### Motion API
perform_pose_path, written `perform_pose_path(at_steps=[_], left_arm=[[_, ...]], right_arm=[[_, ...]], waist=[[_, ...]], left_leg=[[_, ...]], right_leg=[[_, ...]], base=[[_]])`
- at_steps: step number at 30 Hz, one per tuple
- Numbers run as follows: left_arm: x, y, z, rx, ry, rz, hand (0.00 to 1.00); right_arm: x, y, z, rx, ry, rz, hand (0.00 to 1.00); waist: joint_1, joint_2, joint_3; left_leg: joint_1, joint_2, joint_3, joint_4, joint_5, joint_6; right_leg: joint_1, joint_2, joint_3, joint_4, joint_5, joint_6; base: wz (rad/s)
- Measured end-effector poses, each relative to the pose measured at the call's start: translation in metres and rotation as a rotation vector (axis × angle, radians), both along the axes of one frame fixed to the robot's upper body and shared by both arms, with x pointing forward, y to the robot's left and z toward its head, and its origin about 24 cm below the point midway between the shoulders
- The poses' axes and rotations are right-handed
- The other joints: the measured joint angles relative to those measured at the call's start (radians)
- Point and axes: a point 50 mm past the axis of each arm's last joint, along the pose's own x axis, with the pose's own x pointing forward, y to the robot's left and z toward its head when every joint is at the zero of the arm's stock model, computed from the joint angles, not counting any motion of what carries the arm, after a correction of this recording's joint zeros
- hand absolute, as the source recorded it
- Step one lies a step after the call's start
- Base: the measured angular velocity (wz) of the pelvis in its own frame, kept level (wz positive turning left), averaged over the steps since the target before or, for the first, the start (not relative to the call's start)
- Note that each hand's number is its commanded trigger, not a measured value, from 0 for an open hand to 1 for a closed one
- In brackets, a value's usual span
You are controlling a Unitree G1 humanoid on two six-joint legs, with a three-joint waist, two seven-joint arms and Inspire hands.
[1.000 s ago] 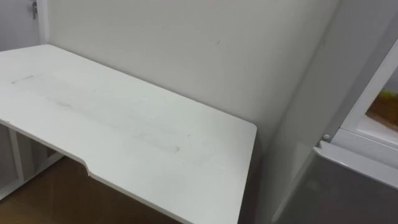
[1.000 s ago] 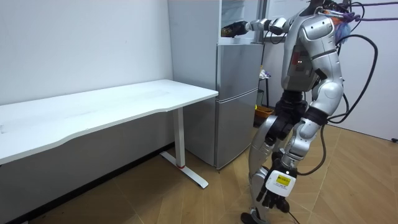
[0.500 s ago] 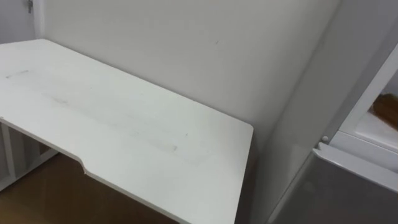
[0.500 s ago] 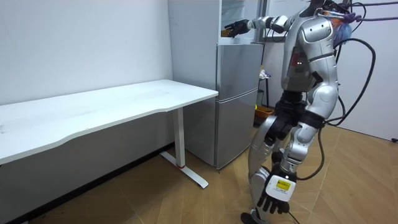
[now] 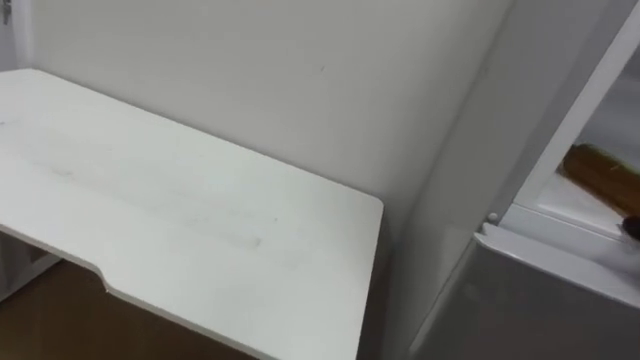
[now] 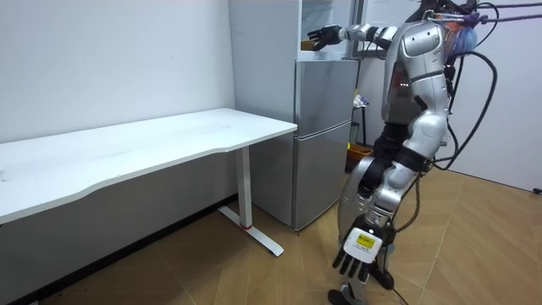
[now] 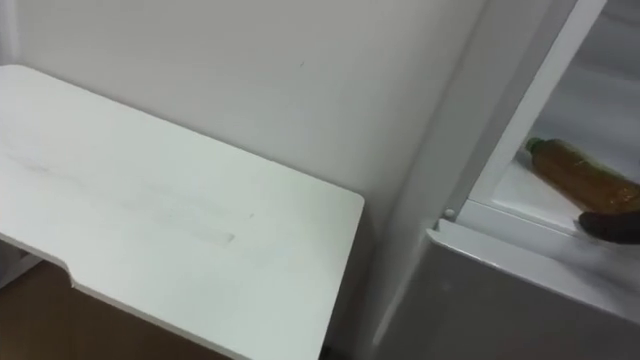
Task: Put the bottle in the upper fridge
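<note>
- The bottle (image 7: 583,177), slim, amber and green-capped, is being carried on its side by the upper fridge shelf (image 7: 522,198), near the shelf's front edge, with its long axis running from the cap at back left to the base at right.
- The right hand (image 7: 612,226) is being held just in front of the base end, its dark fingers straightened and gripping nothing. Whether they are touching cannot be told.
- The left hand (image 6: 359,254) is being hung low, fingers relaxed.
- A clear withdrawal is judged to be what remains.
- The smooth white worktop (image 5: 180,210) is being flanked by the fridge's grey side.
</note>
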Motion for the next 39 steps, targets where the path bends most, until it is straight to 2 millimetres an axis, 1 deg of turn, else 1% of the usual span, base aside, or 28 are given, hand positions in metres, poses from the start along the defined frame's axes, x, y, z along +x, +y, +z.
perform_pose_path(at_steps=[1, 2, 3, 4, 5, 6, 8, 9, 10, 11, 15, 16, 17, 18, 19, 21, 23, 24, 26, 27, 28, 29, 30, 32, 33, 36, 37, 39], left_arm=[[-0.001, -0.003, -0.002, 0.001, 0.001, 0.005, 0.00], [-0.001, -0.008, -0.005, -0.005, -0.001, 0.011, 0.00], [0.000, -0.010, -0.006, -0.007, -0.004, 0.015, 0.00], [0.001, -0.014, -0.008, -0.008, -0.008, 0.021, 0.00], [0.001, -0.015, -0.009, -0.011, -0.011, 0.022, 0.00], [0.002, -0.018, -0.011, -0.010, -0.015, 0.026, 0.00], [-0.001, -0.025, -0.014, -0.015, -0.021, 0.034, 0.00], [-0.002, -0.026, -0.014, -0.016, -0.020, 0.035, 0.00], [-0.006, -0.026, -0.014, -0.015, -0.015, 0.036, 0.00], [-0.008, -0.026, -0.014, -0.007, -0.009, 0.042, 0.00], [-0.010, -0.031, -0.017, -0.010, -0.012, 0.049, 0.00], [-0.009, -0.033, -0.018, -0.016, -0.018, 0.049, 0.00], [-0.008, -0.034, -0.019, -0.019, -0.020, 0.049, 0.00], [-0.009, -0.035, -0.020, -0.022, -0.020, 0.050, 0.00], [-0.010, -0.036, -0.020, -0.022, -0.021, 0.050, 0.00], [-0.010, -0.037, -0.021, -0.024, -0.020, 0.047, 0.00], [-0.010, -0.039, -0.021, -0.022, -0.018, 0.042, 0.00], [-0.011, -0.039, -0.022, -0.018, -0.015, 0.043, 0.00], [-0.012, -0.039, -0.022, -0.015, -0.012, 0.041, 0.00], [-0.012, -0.040, -0.022, -0.015, -0.012, 0.042, 0.00], [-0.012, -0.041, -0.022, -0.018, -0.011, 0.044, 0.00], [-0.013, -0.042, -0.023, -0.023, -0.011, 0.046, 0.00], [-0.013, -0.043, -0.023, -0.024, -0.011, 0.044, 0.00], [-0.014, -0.045, -0.024, -0.027, -0.007, 0.043, 0.00], [-0.014, -0.045, -0.024, -0.027, -0.009, 0.042, 0.00], [-0.014, -0.045, -0.025, -0.027, -0.025, 0.037, 0.00], [-0.015, -0.047, -0.025, -0.030, -0.026, 0.035, 0.00], [-0.015, -0.048, -0.026, -0.034, -0.028, 0.025, 0.00]], right_arm=[[0.002, 0.009, 0.003, -0.050, -0.031, 0.011, 0.00], [0.001, 0.018, 0.007, -0.108, -0.057, 0.029, 0.00], [0.001, 0.023, 0.009, -0.137, -0.073, 0.041, 0.00], [-0.001, 0.031, 0.011, -0.163, -0.101, 0.057, 0.00], [-0.001, 0.033, 0.012, -0.173, -0.110, 0.060, 0.00], [-0.002, 0.039, 0.013, -0.183, -0.135, 0.064, 0.00], [-0.004, 0.051, 0.026, -0.197, -0.232, 0.065, 0.00], [-0.004, 0.053, 0.029, -0.204, -0.252, 0.066, 0.00], [-0.006, 0.056, 0.031, -0.214, -0.283, 0.056, 0.00], [-0.006, 0.058, 0.033, -0.212, -0.308, 0.040, 0.00], [-0.007, 0.066, 0.037, -0.152, -0.429, -0.008, 0.00], [-0.009, 0.071, 0.038, -0.144, -0.464, -0.003, 0.00], [-0.011, 0.073, 0.037, -0.143, -0.475, 0.000, 0.00], [-0.015, 0.077, 0.036, -0.141, -0.500, 0.011, 0.00], [-0.020, 0.081, 0.032, -0.139, -0.517, 0.019, 0.00], [-0.027, 0.084, 0.029, -0.146, -0.533, 0.035, 0.00], [-0.035, 0.086, 0.024, -0.145, -0.549, 0.041, 0.00], [-0.037, 0.087, 0.021, -0.140, -0.551, 0.042, 0.00], [-0.040, 0.087, 0.015, -0.140, -0.548, 0.030, 0.00], [-0.040, 0.087, 0.014, -0.149, -0.548, 0.027, 0.00], [-0.042, 0.089, 0.015, -0.159, -0.560, 0.022, 0.00], [-0.045, 0.093, 0.017, -0.145, -0.589, 0.027, 0.00], [-0.046, 0.096, 0.018, -0.136, -0.606, 0.029, 0.00], [-0.058, 0.104, 0.020, -0.140, -0.653, 0.057, 0.00], [-0.060, 0.106, 0.021, -0.142, -0.662, 0.067, 0.00], [-0.066, 0.114, 0.027, -0.146, -0.717, 0.102, 0.00], [-0.070, 0.118, 0.031, -0.145, -0.750, 0.113, 0.00], [-0.081, 0.121, 0.035, -0.131, -0.814, 0.118, 0.00]], waist=[[-0.011, 0.009, -0.0033], [-0.019, 0.021, -0.0088], [-0.021, 0.029, -0.0090], [-0.027, 0.041, -0.0096], [-0.029, 0.047, -0.0080], [-0.035, 0.058, -0.0085], [-0.039, 0.082, 0.0033], [-0.040, 0.086, 0.0045], [-0.042, 0.091, 0.0016], [-0.045, 0.093, 0.0003], [-0.063, 0.094, 0.0005], [-0.068, 0.096, 0.0030], [-0.068, 0.096, 0.0031], [-0.069, 0.099, 0.0045], [-0.072, 0.099, 0.0036], [-0.074, 0.100, 0.0037], [-0.074, 0.107, 0.0059], [-0.074, 0.115, 0.0076], [-0.074, 0.134, 0.0077], [-0.075, 0.137, 0.0056], [-0.078, 0.145, 0.0023], [-0.088, 0.157, 0.0008], [-0.093, 0.158, 0.0007], [-0.097, 0.163, -0.0010], [-0.101, 0.163, -0.0013], [-0.115, 0.159, 0.0011], [-0.119, 0.162, 0.0003], [-0.121, 0.155, 0.0041]], left_leg=[[-0.002, -0.001, 0.002, 0.000, 0.001, 0.001], [-0.001, -0.001, 0.013, -0.002, 0.001, 0.002], [0.001, -0.001, 0.017, -0.003, 0.001, 0.002], [0.012, -0.002, 0.026, -0.008, 0.001, 0.004], [0.018, -0.002, 0.031, -0.014, 0.002, 0.004], [0.031, -0.002, 0.041, -0.026, 0.003, 0.006], [0.061, -0.003, 0.063, -0.048, 0.006, 0.007], [0.069, -0.004, 0.068, -0.057, 0.008, 0.006], [0.081, -0.004, 0.074, -0.068, 0.011, 0.006], [0.092, -0.004, 0.084, -0.081, 0.014, 0.004], [0.111, -0.003, 0.097, -0.094, 0.017, 0.003], [0.116, -0.003, 0.100, -0.095, 0.017, 0.003], [0.117, -0.004, 0.101, -0.096, 0.017, 0.003], [0.120, -0.004, 0.101, -0.099, 0.017, 0.003], [0.122, -0.004, 0.101, -0.103, 0.017, 0.003], [0.123, -0.003, 0.101, -0.105, 0.017, 0.003], [0.125, -0.003, 0.100, -0.105, 0.017, 0.003], [0.130, -0.003, 0.100, -0.107, 0.017, 0.003], [0.138, -0.004, 0.104, -0.111, 0.017, 0.003], [0.139, -0.004, 0.106, -0.112, 0.017, 0.003], [0.139, -0.004, 0.110, -0.113, 0.017, 0.003], [0.140, -0.005, 0.111, -0.116, 0.019, 0.003], [0.141, -0.006, 0.112, -0.121, 0.021, 0.003], [0.147, -0.009, 0.113, -0.127, 0.024, 0.003], [0.149, -0.009, 0.113, -0.127, 0.024, 0.002], [0.164, -0.011, 0.121, -0.127, 0.024, 0.002], [0.171, -0.011, 0.128, -0.128, 0.024, 0.002], [0.179, -0.011, 0.139, -0.129, 0.024, 0.002]], right_leg=[[-0.004, -0.002, 0.001, 0.002, 0.000, 0.000], [-0.012, -0.004, 0.012, 0.004, 0.000, 0.000], [-0.012, -0.004, 0.018, 0.004, 0.000, 0.000], [-0.010, -0.007, 0.023, 0.005, 0.000, 0.000], [-0.008, -0.008, 0.026, 0.007, 0.000, 0.000], [-0.006, -0.010, 0.034, 0.010, 0.000, 0.001], [0.001, -0.014, 0.054, 0.016, -0.002, 0.003], [0.003, -0.015, 0.058, 0.016, -0.002, 0.004], [0.005, -0.015, 0.065, 0.016, -0.003, 0.005], [0.008, -0.014, 0.072, 0.016, -0.004, 0.006], [0.014, -0.014, 0.085, 0.015, -0.004, 0.006], [0.017, -0.013, 0.089, 0.014, -0.004, 0.006], [0.019, -0.013, 0.089, 0.013, -0.004, 0.006], [0.021, -0.013, 0.089, 0.010, -0.004, 0.007], [0.026, -0.011, 0.088, 0.002, -0.004, 0.007], [0.027, -0.010, 0.089, 0.000, -0.004, 0.007], [0.030, -0.010, 0.088, -0.001, -0.004, 0.007], [0.033, -0.010, 0.090, -0.001, -0.004, 0.007], [0.036, -0.010, 0.096, 0.000, -0.004, 0.007], [0.036, -0.010, 0.100, 0.000, -0.004, 0.007], [0.033, -0.010, 0.105, 0.000, -0.004, 0.007], [0.033, -0.011, 0.105, 0.000, -0.004, 0.007], [0.032, -0.012, 0.106, 0.000, -0.005, 0.008], [0.033, -0.014, 0.108, 0.000, -0.011, 0.008], [0.034, -0.014, 0.109, 0.001, -0.013, 0.008], [0.039, -0.015, 0.118, 0.001, -0.016, 0.009], [0.040, -0.015, 0.127, 0.001, -0.016, 0.010], [0.038, -0.015, 0.135, 0.000, -0.017, 0.010]], base=[[-0.12], [-0.17], [-0.24], [-0.16], [-0.18], [-0.22], [-0.28], [-0.21], [-0.19], [-0.17], [-0.10], [-0.07], [-0.04], [0.00], [0.00], [0.00], [0.00], [-0.03], [-0.05], [-0.08], [-0.07], [-0.05], [0.00], [0.00], [0.00], [-0.08], [-0.19], [-0.17]])
